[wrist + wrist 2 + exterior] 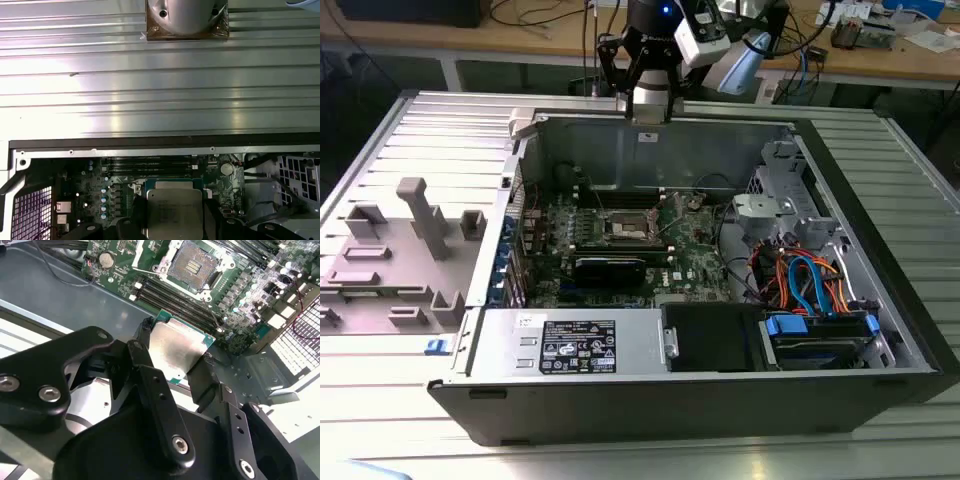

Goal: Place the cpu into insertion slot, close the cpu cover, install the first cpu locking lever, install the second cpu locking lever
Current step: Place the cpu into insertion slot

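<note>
While the gripper hangs up by the case's back wall, we have the cpu pinched between its fingers: they are closed in on two opposite edges, with the chip flat and its silvery lid facing the wrist. The first wrist view shows the same grip

Key relation: in the exterior view the insertion slot sits lower than the gripper, nearer the camera and a touch toward the exterior view's left. They are well apart and nothing is seated yet

In the second wrist view the slot's dark pin field is bare inside its silver rim, so we judge the socket open to take the chip. We can't pick out the cpu cover or the levers with any confidence

The chip is square, so there's no long axis and only rotation matters. Its edges run roughly parallel to the socket rim and to the memory slots, so we judge the move is mostly translate and descend with little twist. Corner keying is too small to tell

Surface: green motherboard, lying flat on the case floor. The exposed pins are likely fragile, so we'd want a square, gentle set-down

Room:
- the memory slots are just beside the socket, between it and the back wall
- the graphics card is on the camera side
- the cables are well off to the exterior view's right
- access from above looks open
- the case rests on a ribbed metal table
</note>
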Controlling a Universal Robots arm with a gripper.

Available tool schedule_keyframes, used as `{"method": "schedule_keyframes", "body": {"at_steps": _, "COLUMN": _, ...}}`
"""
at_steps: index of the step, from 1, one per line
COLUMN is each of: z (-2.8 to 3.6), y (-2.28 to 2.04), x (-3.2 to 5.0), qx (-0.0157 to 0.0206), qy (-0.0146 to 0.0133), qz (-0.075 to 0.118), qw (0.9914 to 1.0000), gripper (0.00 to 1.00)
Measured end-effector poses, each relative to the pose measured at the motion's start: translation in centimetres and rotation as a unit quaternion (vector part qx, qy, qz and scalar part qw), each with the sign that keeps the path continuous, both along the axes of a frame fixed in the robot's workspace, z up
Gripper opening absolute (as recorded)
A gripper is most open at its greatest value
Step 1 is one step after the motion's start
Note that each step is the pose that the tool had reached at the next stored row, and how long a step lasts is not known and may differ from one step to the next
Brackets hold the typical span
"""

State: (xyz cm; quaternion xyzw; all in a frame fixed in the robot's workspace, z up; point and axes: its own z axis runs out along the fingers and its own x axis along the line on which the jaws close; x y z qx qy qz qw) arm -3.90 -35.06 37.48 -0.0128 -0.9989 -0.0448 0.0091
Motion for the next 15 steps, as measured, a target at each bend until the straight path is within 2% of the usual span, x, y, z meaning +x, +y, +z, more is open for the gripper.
{"method": "schedule_keyframes", "body": {"at_steps": 3, "z": -0.04, "y": -0.54, "x": -0.07, "qx": 0.0, "qy": 0.0, "qz": 0.0, "qw": 1.0, "gripper": 0.55}}
{"method": "schedule_keyframes", "body": {"at_steps": 15, "z": -0.29, "y": -1.39, "x": -0.28, "qx": 0.0, "qy": 0.0, "qz": 0.0, "qw": 1.0, "gripper": 0.55}}
